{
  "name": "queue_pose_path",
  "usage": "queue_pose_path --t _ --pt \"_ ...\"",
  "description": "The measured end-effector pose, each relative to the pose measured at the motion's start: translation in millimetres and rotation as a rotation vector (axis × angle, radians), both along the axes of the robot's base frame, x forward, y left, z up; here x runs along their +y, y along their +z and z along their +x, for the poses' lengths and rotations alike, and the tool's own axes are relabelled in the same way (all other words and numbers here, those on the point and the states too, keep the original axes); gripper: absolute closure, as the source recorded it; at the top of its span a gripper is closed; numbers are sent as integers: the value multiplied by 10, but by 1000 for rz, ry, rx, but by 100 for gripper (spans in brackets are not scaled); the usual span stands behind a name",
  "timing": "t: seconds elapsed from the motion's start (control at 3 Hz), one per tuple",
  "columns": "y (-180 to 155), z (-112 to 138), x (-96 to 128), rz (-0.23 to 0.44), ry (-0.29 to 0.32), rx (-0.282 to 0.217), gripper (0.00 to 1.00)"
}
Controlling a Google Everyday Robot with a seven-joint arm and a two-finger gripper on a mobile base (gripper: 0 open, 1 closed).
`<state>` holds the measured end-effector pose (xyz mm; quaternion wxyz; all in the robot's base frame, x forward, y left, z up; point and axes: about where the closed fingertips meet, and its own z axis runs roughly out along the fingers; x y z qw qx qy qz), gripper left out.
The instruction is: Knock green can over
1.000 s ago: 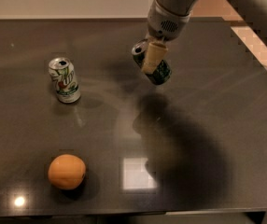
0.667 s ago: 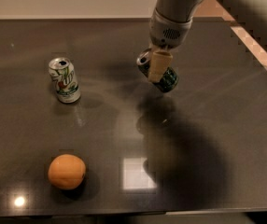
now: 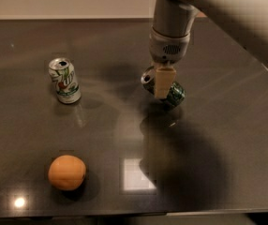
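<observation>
Step in hand: tipping.
Gripper (image 3: pixel 164 89): right of table centre, fingers (image 3: pixel 164 81) clamped across green can (image 3: pixel 175 93).
Can: steeply tilted, top leftward, low over table (image 3: pixel 227 135).
Next, likely: release so it lies flat.
Apart: white can (image 3: pixel 64 80), orange (image 3: pixel 67 172).

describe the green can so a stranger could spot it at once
On the dark table, look right of centre under the pale arm. The green can is tilted in the gripper: dark green, unlike the upright white can to the left.
</observation>
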<state>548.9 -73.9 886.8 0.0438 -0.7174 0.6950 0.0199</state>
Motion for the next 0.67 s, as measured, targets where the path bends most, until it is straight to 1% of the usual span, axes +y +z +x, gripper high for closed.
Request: queue_pose_path --t 0.33,0.67 --pt "-127 -72 -4 -33 24 31 57" --pt "-220 -86 -31 -32 9 50 35"
